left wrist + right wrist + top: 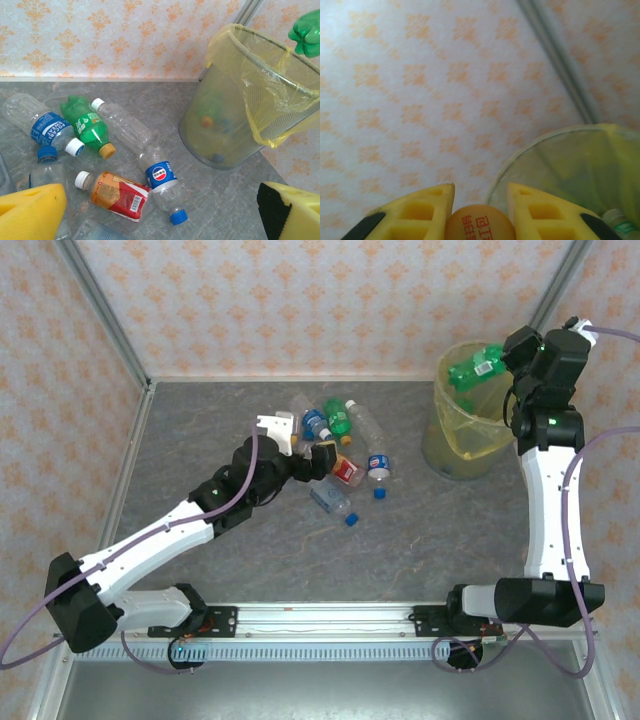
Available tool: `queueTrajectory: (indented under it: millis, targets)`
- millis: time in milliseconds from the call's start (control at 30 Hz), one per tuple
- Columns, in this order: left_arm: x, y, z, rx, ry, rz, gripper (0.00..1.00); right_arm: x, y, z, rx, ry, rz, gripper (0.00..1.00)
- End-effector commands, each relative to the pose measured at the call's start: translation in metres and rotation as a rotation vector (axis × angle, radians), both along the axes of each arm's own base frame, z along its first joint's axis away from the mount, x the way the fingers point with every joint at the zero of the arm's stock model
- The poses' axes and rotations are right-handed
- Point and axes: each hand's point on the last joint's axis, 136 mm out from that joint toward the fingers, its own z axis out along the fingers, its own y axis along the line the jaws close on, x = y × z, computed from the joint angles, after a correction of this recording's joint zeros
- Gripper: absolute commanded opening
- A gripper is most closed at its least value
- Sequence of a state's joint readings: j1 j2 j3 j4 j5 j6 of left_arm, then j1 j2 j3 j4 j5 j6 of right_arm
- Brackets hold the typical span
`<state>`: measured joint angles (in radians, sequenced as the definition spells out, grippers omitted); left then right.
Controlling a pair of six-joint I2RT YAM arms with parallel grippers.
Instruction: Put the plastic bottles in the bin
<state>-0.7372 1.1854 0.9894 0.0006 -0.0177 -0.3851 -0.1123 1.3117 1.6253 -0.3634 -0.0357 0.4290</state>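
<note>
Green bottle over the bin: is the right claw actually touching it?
Touching. The right wrist view shows the orange cap of the green bottle pinched between the right gripper's yellow fingers, with no gap on either side.

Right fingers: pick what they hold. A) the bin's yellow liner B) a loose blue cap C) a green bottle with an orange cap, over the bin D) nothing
C: the right fingers clamp the green bottle at its orange cap, above the bin.
</note>
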Motion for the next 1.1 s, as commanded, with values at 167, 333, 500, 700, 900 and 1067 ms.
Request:
queueTrajectory:
  millis: [167, 333, 500, 700, 900, 1067]
  targets:
    - [0.002, 0.010, 0.011, -0.049, -0.035, 0.039, 0.99, -0.024, -0.044, -0.010, -0.153, 0.059, -0.262, 0.23]
    - [0.004, 0.008, 0.010, -0.047, -0.030, 0.032, 0.99, -0.020, -0.043, -0.030, -0.155, 0.106, -0.250, 0.23]
    - [0.004, 0.009, 0.009, -0.045, -0.025, 0.035, 0.99, -0.014, -0.040, -0.045, -0.162, 0.152, -0.222, 0.32]
    - [0.005, 0.010, 0.008, -0.048, -0.020, 0.042, 0.99, -0.008, -0.036, -0.058, -0.157, 0.206, -0.186, 0.70]
    - [0.008, 0.012, 0.006, -0.051, -0.011, 0.051, 0.99, -0.009, -0.032, -0.051, -0.148, 0.185, -0.166, 1.00]
    - [0.017, 0.018, -0.008, -0.041, 0.040, 0.089, 0.99, -0.004, -0.023, -0.044, -0.119, 0.162, -0.111, 1.00]
